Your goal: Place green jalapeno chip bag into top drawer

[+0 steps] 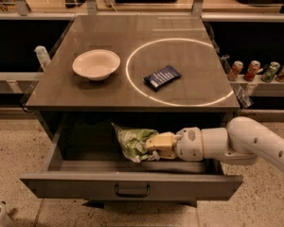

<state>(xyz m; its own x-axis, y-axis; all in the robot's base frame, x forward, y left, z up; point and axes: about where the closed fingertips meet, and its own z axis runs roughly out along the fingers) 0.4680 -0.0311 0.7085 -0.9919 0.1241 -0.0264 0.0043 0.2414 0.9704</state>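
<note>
The top drawer (132, 187) is pulled open below the tabletop; its grey front panel has a dark curved handle at the centre. The green jalapeno chip bag (131, 140) is a crumpled light-green foil bag inside the drawer, near its middle. My gripper (154, 144) reaches in from the right over the drawer's right side and is opening at the bag's right edge. I cannot tell if the bag rests on the drawer floor or hangs just above it.
A white bowl (96, 64) and a small dark-blue flat packet (162, 76) lie on the grey tabletop (189, 37), the packet inside a white ring. Several cans (260, 71) stand on a shelf at the right. A bottle (41, 56) stands at the left.
</note>
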